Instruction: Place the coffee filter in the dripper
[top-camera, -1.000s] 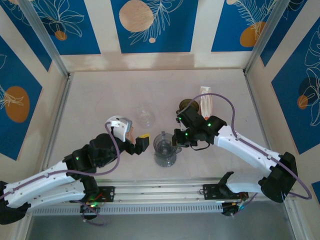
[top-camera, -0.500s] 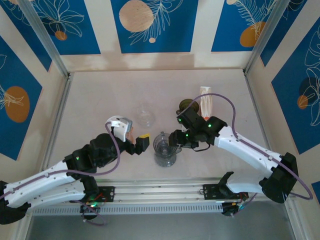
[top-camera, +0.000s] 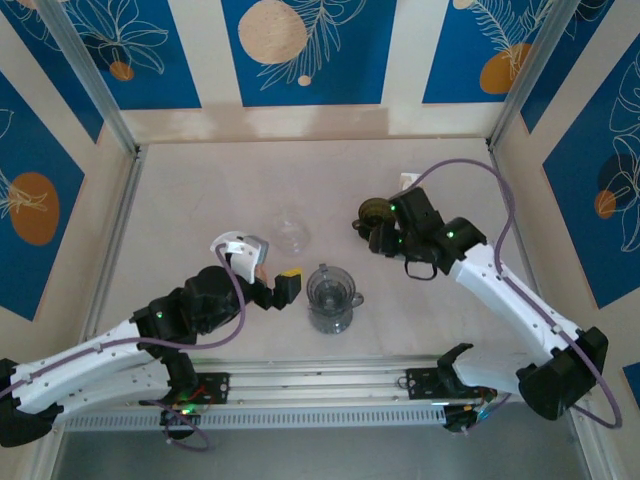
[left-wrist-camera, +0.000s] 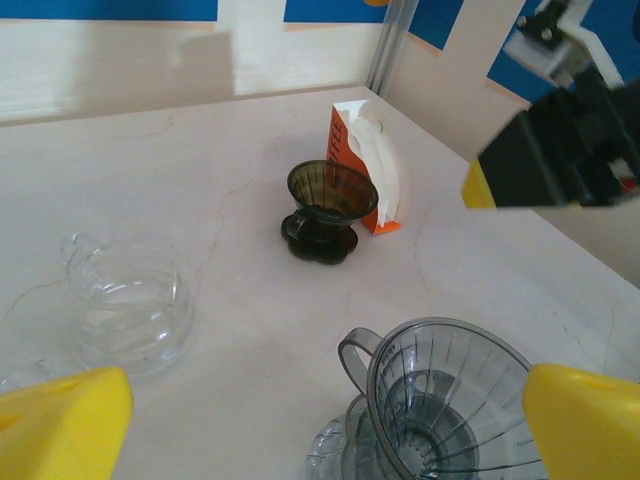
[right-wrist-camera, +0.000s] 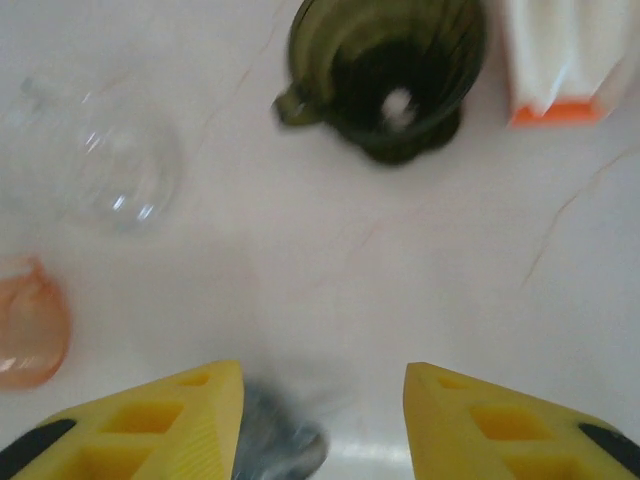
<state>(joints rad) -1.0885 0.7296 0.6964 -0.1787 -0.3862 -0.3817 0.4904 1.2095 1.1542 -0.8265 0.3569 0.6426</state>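
White coffee filters (left-wrist-camera: 382, 160) stand in an orange-and-white box (right-wrist-camera: 565, 60) at the far right. Just left of the box is a dark green dripper (top-camera: 374, 212) (left-wrist-camera: 326, 206) (right-wrist-camera: 392, 72). A clear grey dripper (top-camera: 329, 291) (left-wrist-camera: 455, 405) sits on a glass server at the centre front. My left gripper (top-camera: 287, 284) (left-wrist-camera: 325, 425) is open just left of the grey dripper, with nothing in it. My right gripper (top-camera: 385, 238) (right-wrist-camera: 320, 378) is open and empty above bare table. It hangs just in front of the dark dripper, with the grey one blurred behind its left finger.
A clear glass cup (top-camera: 290, 229) (left-wrist-camera: 125, 310) (right-wrist-camera: 112, 170) stands left of the dark dripper. A pale orange translucent thing (right-wrist-camera: 28, 322) shows at the left edge of the right wrist view. Low walls and metal rails (top-camera: 120, 230) bound the table.
My right gripper was shut beside the grey dripper. It has opened and pulled away to the back right, toward the dark dripper. The left arm has barely moved.
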